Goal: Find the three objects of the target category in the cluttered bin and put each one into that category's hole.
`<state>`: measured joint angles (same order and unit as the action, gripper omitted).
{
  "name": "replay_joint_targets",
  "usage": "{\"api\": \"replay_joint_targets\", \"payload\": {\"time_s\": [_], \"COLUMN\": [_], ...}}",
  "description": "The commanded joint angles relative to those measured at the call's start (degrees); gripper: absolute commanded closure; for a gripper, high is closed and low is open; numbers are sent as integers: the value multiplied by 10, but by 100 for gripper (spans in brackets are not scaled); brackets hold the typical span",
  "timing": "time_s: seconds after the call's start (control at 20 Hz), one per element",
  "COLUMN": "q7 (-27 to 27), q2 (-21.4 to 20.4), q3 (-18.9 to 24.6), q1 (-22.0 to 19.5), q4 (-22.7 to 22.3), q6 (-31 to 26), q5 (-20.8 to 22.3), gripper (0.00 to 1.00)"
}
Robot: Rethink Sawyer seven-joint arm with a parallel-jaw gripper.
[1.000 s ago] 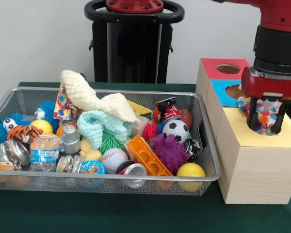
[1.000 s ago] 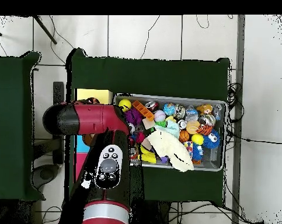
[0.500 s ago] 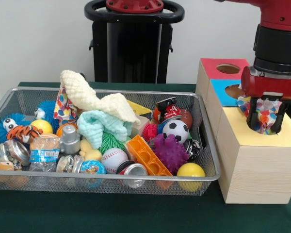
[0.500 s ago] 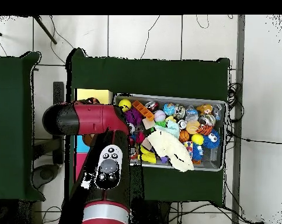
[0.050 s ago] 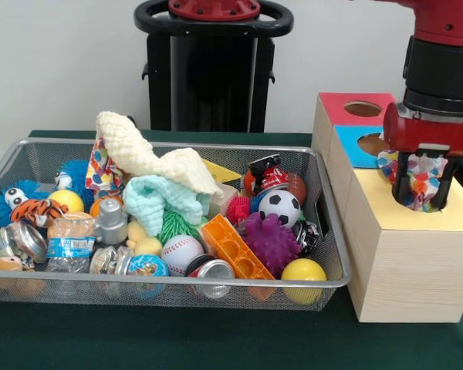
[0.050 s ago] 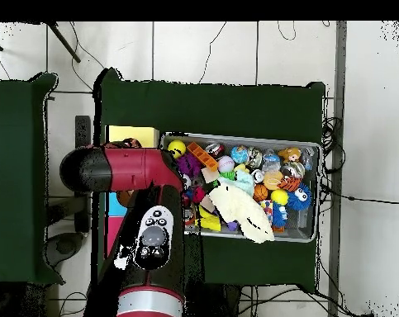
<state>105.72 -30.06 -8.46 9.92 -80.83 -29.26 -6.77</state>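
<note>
Front view: the red and black robot gripper point(image 5: 422, 185) hangs over the yellow top of the long wooden box with coloured tops point(image 5: 405, 262).
Jaws: the two black fingers point(image 5: 402, 179) are squeezed on a cloth with bright spots point(image 5: 421, 179).
Cloth: it hangs between the fingers, right at the round hole in the yellow top; I cannot tell how far in it goes.
Box: it stands just beside the wire mesh bin point(image 5: 333, 254), on the dark green table point(image 5: 177, 339). Behind the yellow top come a blue top and a red top, each with a round hole.
Bin: it is full of toys. A cream knitted cloth point(image 5: 150, 158) lies on top of a mint green knitted cloth point(image 5: 160, 200). Another spotted cloth point(image 5: 102, 169) peeks out beside the cream one.
Balls: a black and white soccer ball point(image 5: 280, 206) sits near a purple spiky ball point(image 5: 270, 241), and a yellow ball point(image 5: 303, 271) rests in the corner.
Overhead view: the red arm point(image 6: 132, 169) covers the box, so the gripper is hidden there.
</note>
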Motion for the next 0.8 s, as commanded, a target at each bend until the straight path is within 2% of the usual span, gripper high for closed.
{"api": "replay_joint_targets", "payload": {"time_s": [0.05,0.8], "q7": [45,67], "q2": [-115,-111], "q3": [8,14], "q1": [-16,-16], "q4": [-45,-46], "q6": [-127,-124], "q5": [-2,7], "gripper": [100,100]}}
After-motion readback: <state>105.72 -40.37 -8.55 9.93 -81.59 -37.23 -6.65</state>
